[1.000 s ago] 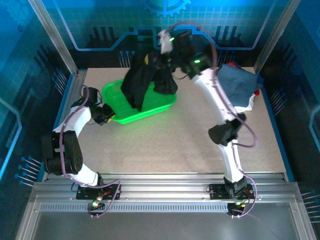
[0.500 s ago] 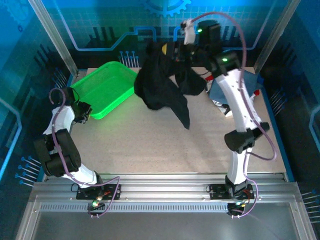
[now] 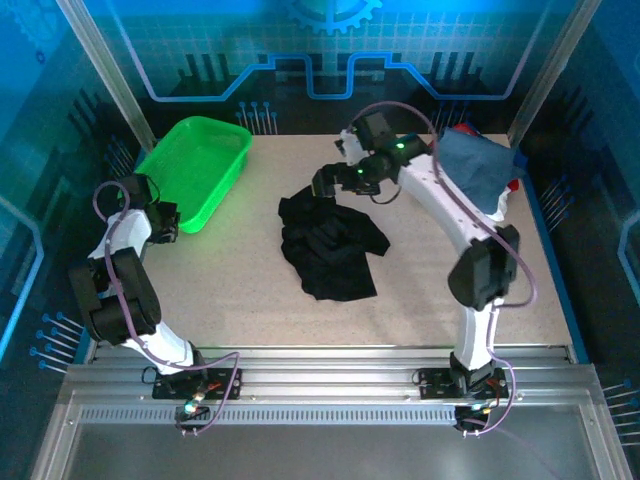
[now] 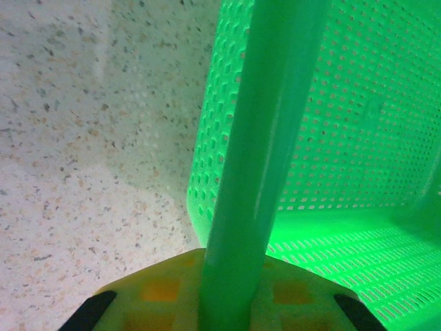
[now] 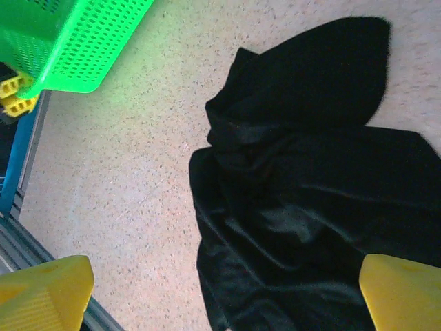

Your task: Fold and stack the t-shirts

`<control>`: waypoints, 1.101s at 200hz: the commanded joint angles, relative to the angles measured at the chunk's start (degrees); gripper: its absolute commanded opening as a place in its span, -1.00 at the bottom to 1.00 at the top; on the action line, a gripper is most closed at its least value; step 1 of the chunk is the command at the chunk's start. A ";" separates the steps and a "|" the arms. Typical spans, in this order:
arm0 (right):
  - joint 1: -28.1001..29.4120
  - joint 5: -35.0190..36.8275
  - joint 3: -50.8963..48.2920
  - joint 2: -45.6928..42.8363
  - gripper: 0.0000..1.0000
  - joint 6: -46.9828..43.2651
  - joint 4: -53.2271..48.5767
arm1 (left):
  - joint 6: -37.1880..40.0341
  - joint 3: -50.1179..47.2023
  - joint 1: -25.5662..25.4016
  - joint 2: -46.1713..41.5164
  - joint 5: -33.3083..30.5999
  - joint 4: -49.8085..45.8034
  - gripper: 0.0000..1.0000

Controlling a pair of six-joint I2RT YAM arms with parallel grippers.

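Top external view puts the black t-shirt (image 3: 328,245) in a crumpled heap on the middle of the desk (image 3: 240,300). The right pincer (image 3: 327,185) hovers just over its far edge, spread wide and holding nothing. The right wrist view agrees: its yellow fingertips (image 5: 45,293) stand far apart and the cloth lies loose on the desk beneath them. The shirt seems placed in the open middle so that there is bare room all round it for spreading and folding. The left pincer (image 3: 165,222) is clamped on the rim at the near corner of the green basket (image 3: 195,170), which sits at the far left, well apart from the shirt. In the left wrist view that rim runs straight between the yellow pads (image 4: 162,289). Judging by this, the basket is held aside to keep the folding space free. At the far right lies a folded slate-blue tee (image 3: 478,170), with a red tee peeking from under its far edge and right side and a white tee from under its near edge, probably the stack the black one should join. Collar, sleeves and any print on the black shirt cannot be made out among its folds. How the lower tees are folded is hidden, and the tips of the left pincer are cut off below the rim.
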 commanded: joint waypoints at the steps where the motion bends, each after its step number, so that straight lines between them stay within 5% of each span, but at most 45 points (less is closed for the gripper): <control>1: -1.46 1.21 -6.40 -8.20 0.99 -2.38 -0.48 | -6.27 2.00 0.57 0.50 -6.24 -1.11 -1.00; 57: -3.65 -0.28 -22.09 -15.80 0.99 -0.96 0.00 | -5.01 6.46 0.44 7.28 -5.45 4.29 -1.00; 64: -3.57 0.43 -23.73 -16.17 0.99 -0.55 -0.56 | -4.35 8.12 0.31 8.62 -4.25 4.36 -0.85; 83: -3.56 1.96 -29.81 -17.98 1.00 0.66 0.07 | -2.00 10.87 -0.31 9.66 0.54 6.11 0.12; 102: -3.64 2.18 -36.38 -19.79 1.00 1.90 2.89 | 1.32 12.24 -2.52 6.37 3.17 5.75 0.67; 146: -6.73 1.56 -43.92 -19.03 1.00 6.04 11.83 | 7.67 8.74 -11.77 -7.08 4.80 -0.06 0.88; 189: -14.15 -6.11 -45.72 -11.76 0.96 10.86 22.91 | 11.02 3.68 -28.10 -16.56 -0.10 -7.61 0.90; 220: -16.49 -10.58 -41.07 -4.09 0.87 10.11 22.37 | 8.26 -3.72 -30.74 -22.23 -4.63 -10.90 0.89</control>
